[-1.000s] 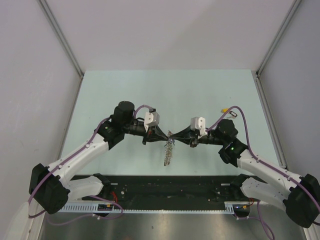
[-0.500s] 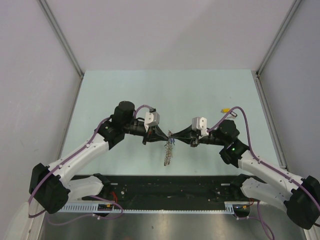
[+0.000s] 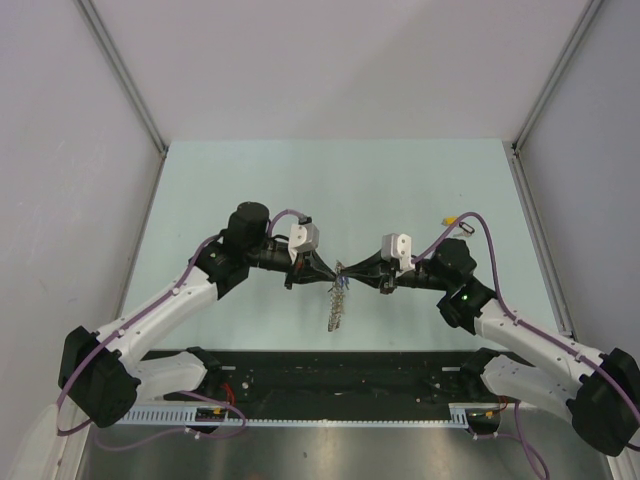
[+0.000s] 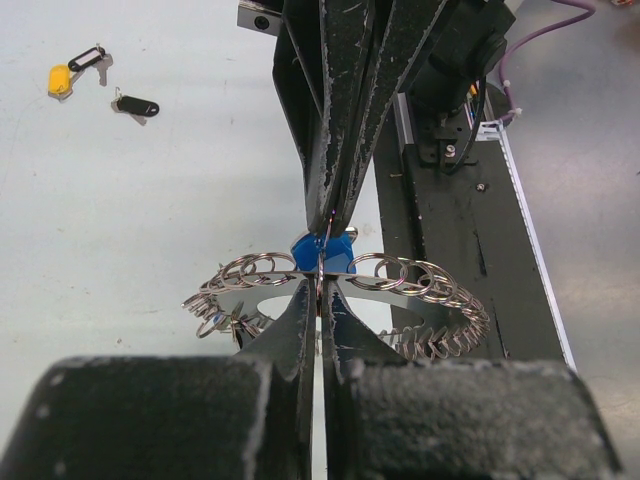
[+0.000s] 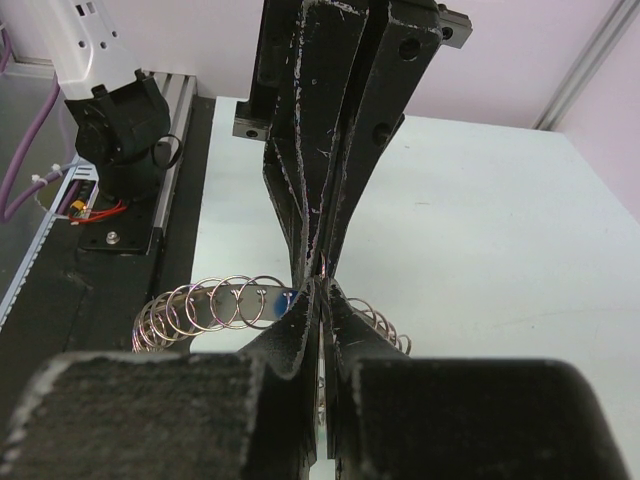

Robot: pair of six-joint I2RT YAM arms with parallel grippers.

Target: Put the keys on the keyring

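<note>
Top external view shows the left gripper (image 3: 325, 272) mid-table, its fingers pressed together on the band of the keyring (image 3: 338, 300), which hangs edge-on above the table (image 3: 250, 180) between the two arms. The right gripper (image 3: 358, 272) meets it tip to tip, fingers also closed, apparently pinching the blue-tagged key (image 4: 322, 250) against the ring. Whether that key is threaded on cannot be told. Further right, well short of the far edge, the yellow-tagged key (image 3: 452, 218) and two black-tagged keys (image 3: 466, 228) lie loose on the table. The task looks early: at best one key is being attached, and three are not yet picked up.
</note>
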